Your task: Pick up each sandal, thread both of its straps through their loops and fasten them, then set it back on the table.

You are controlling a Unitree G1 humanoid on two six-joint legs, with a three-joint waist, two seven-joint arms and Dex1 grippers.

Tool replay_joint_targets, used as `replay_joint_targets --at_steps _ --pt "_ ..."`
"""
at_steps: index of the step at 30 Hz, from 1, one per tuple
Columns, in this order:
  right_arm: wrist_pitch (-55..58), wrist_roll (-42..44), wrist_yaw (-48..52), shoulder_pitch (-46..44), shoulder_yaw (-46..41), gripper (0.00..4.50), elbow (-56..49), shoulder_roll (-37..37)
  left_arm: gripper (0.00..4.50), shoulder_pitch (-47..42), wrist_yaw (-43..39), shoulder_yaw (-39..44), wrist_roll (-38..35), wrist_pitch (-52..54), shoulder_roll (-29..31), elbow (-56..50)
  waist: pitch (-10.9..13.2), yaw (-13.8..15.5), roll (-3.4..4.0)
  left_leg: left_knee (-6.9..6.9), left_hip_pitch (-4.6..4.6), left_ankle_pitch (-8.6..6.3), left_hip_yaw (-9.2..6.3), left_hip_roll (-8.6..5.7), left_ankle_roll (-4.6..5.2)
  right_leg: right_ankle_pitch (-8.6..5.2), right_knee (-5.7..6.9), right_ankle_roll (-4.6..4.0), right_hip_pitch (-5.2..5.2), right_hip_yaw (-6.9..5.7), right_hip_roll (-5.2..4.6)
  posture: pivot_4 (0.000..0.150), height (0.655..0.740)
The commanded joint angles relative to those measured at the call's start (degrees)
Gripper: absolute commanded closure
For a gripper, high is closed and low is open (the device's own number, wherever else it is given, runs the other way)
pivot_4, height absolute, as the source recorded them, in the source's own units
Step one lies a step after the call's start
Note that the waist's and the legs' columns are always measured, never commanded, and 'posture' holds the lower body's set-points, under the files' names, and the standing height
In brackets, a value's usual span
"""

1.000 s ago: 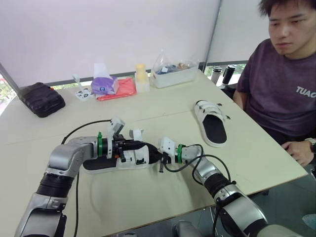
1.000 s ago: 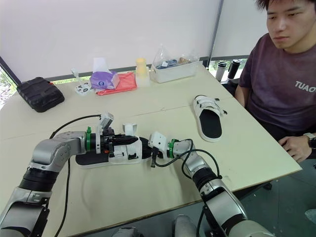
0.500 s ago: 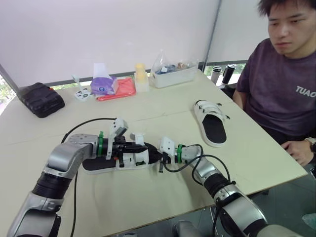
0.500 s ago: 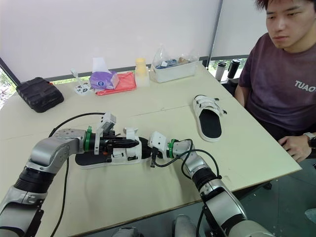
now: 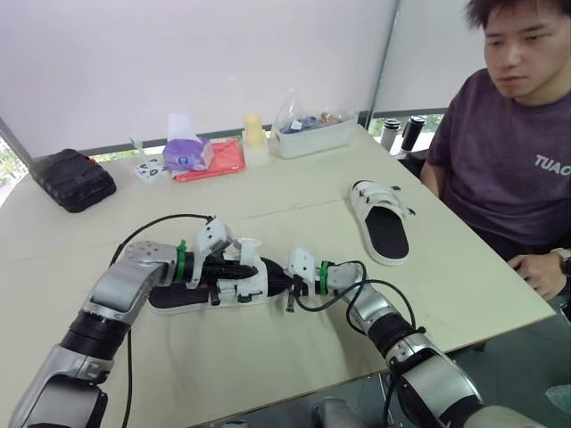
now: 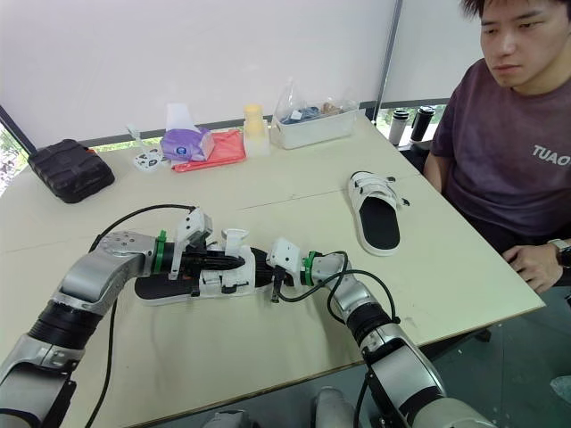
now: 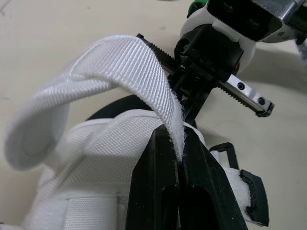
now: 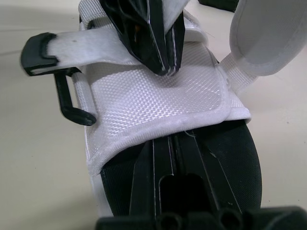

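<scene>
Left wrist has rolled in over the near sandal point(image 5: 174, 299) since 1 second ago. The left gripper point(image 7: 175, 143) is clamped tight on a white woven strap point(image 7: 129, 62), arched up and free. The right gripper point(image 8: 168, 143), fingers pressed together, lies on the black footbed at the toe. That sandal sits low on the table point(image 5: 268, 357), near side. Its black plastic loop point(image 8: 72, 103) hangs empty, so I judge 0 of 2 straps fastened. The 2nd sandal point(image 5: 384, 223) waits well apart; its fastening I can't judge.

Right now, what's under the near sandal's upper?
The right hand reaches in under the upper, along the black footbed. Its far end is covered by the upper, so any grip there can't be seen. Above, the left hand pinches a strap.
</scene>
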Motion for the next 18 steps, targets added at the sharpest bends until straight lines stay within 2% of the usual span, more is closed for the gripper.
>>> replay_joint_targets --at_steps 1,8,18 --pt "4.4 -6.9 -1.8 4.6 4.3 4.5 8.1 -0.9 4.49 -1.2 1.1 1.7 -1.6 1.4 -1.2 -2.1 0.0 0.0 0.0 0.0 0.0 0.0 0.0 0.0 0.0 0.0 0.0 0.0 0.0 0.0 0.0 0.15 0.74" --pt "4.5 -6.9 -1.9 4.9 4.5 4.5 8.0 -0.5 4.49 -4.3 4.0 9.0 -9.5 10.1 -4.8 -1.9 0.0 0.0 -0.08 0.0 0.0 0.0 -0.04 0.0 0.0 0.0 0.0 0.01 0.02 -0.03 0.01 0.15 0.74" --pt "5.3 -6.4 -1.6 6.8 4.8 4.5 4.9 -0.2 4.49 -0.8 7.6 10.8 -11.7 14.2 -3.2 -8.0 0.0 -0.1 -0.05 -0.19 0.15 0.0 -0.07 0.03 -0.01 0.0 0.0 0.01 -0.01 0.07 0.14 0.15 0.74"
